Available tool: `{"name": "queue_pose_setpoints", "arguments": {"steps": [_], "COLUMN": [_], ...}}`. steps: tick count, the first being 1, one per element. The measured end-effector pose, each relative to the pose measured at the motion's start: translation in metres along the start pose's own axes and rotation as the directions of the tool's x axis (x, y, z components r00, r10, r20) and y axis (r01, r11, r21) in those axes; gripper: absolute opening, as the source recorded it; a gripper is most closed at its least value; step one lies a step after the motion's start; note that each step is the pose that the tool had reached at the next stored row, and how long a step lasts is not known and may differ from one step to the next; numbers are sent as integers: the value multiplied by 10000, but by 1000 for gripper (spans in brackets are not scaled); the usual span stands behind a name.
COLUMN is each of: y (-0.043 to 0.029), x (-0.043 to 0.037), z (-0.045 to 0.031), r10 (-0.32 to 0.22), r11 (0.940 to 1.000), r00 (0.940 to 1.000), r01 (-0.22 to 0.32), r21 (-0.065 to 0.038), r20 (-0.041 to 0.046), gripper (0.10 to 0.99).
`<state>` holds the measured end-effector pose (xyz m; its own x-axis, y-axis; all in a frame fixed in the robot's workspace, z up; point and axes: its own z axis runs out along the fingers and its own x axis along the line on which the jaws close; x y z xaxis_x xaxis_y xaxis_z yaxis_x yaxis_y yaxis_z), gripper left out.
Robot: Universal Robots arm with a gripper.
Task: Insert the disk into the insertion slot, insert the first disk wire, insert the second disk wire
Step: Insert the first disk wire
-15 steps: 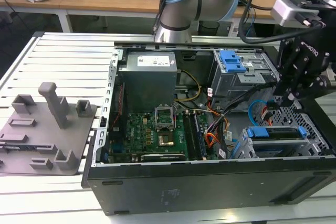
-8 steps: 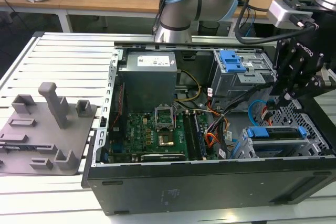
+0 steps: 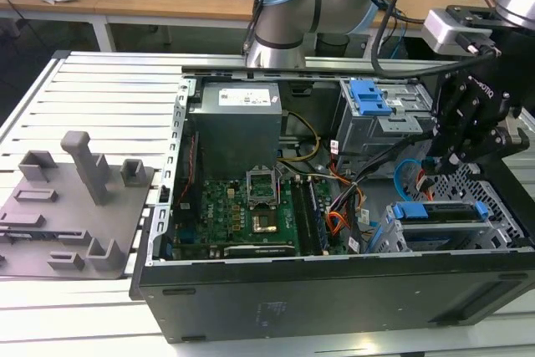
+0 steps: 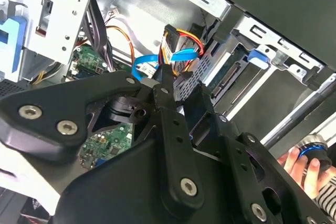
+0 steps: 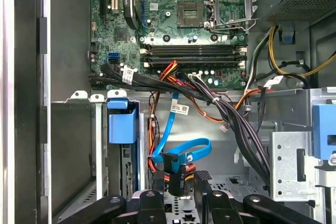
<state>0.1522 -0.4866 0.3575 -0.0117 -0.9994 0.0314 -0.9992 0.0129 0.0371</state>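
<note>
Disk (image 3: 435, 211): stands on edge in its blue caddy inside the insertion slot (image 3: 476, 183), at the corner of the open computer case (image 3: 334, 294) on the exterior view's right.
Insertion slot: perforated silver cage, across a wide gap from the taller grey cage (image 3: 376, 127) that carries a blue latch (image 3: 368, 96).
End effector (image 5: 178, 179): hangs over the insertion slot in the exterior view; in the first wrist view it straddles a small black plug (image 5: 176, 176). Whether it is clamped on the plug or merely around it cannot be told.
First disk wire (image 4: 184, 38): red, orange and black strands rise from the black plug at the end effector's tip.
Second disk wire (image 5: 191, 148): light-blue flat cable, bent in a loop just beside the first disk wire, its dark plug touching the bundle.
Motherboard (image 3: 242, 206): green, on the case floor, between the power supply (image 3: 234, 123) and the case's near wall.
Desk (image 3: 100, 89): slatted metal; carries the case and a grey fixture plate (image 3: 75, 206) close beside it on the exterior view's left.
Person's hand (image 4: 302, 169): at the edge of the second wrist view, beside the case.
</note>
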Motion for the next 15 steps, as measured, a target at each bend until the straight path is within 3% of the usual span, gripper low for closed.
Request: {"name": "queue_pose_setpoints", "arguments": {"steps": [4, 7, 12, 15], "y": [-1, 1, 0, 0], "x": [-1, -1, -2, -2], "z": [36, 48, 56, 56], "r10": [0, 3, 2, 3], "r11": [10000, 10000, 10000, 10000], "r00": [10000, 10000, 10000, 10000], "r01": [0, -3, -2, -3], "r21": [0, 1, 1, 1], "r20": [-6, -82, -85, -85], "gripper": [361, 361, 361, 282]}}
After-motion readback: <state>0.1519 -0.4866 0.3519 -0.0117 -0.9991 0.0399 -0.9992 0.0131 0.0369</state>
